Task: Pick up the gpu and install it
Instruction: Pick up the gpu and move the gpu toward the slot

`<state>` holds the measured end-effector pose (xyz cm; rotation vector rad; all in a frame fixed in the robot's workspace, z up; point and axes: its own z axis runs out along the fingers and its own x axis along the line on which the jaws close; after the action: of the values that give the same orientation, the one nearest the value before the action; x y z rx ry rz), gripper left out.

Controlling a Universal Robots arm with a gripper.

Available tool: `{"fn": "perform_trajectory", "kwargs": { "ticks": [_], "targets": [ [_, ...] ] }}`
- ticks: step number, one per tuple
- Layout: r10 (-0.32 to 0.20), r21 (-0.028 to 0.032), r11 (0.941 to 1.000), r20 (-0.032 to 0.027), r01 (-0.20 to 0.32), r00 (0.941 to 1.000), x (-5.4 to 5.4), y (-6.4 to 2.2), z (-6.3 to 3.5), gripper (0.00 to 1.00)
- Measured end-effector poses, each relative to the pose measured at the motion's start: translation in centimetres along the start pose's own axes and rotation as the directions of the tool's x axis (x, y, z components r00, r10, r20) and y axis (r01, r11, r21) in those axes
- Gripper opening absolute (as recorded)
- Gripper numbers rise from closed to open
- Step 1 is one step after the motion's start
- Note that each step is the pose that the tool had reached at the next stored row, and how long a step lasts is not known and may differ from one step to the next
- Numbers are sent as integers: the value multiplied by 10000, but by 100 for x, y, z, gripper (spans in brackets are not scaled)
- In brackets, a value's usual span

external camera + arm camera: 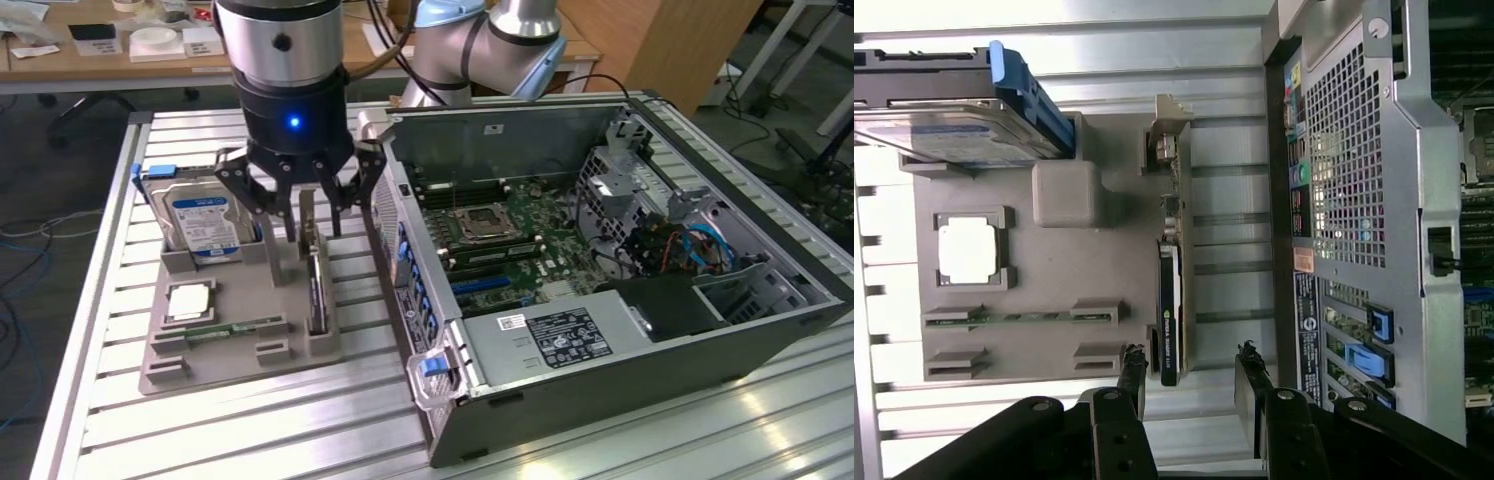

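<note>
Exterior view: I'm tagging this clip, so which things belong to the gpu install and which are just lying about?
Job: gpu, standing on edge in the grey holder; open gripper above it; open computer case.
Lying about: hard drive, processor chip, memory stick.

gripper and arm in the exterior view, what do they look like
The gripper has black linked fingers under a black housing with a glowing blue light, topped by a silver cylinder. The arm is silver-grey with a light blue joint cap.
</note>
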<state>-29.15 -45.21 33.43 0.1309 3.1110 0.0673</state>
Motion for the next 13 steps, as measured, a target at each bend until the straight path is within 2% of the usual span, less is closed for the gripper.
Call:
{"fn": "perform_trajectory", "kwargs": {
  "ticks": [13],
  "targets": [
    [0, 2, 10000, -2, 0, 10000, 1, -2, 48, 49]
  ]
}}
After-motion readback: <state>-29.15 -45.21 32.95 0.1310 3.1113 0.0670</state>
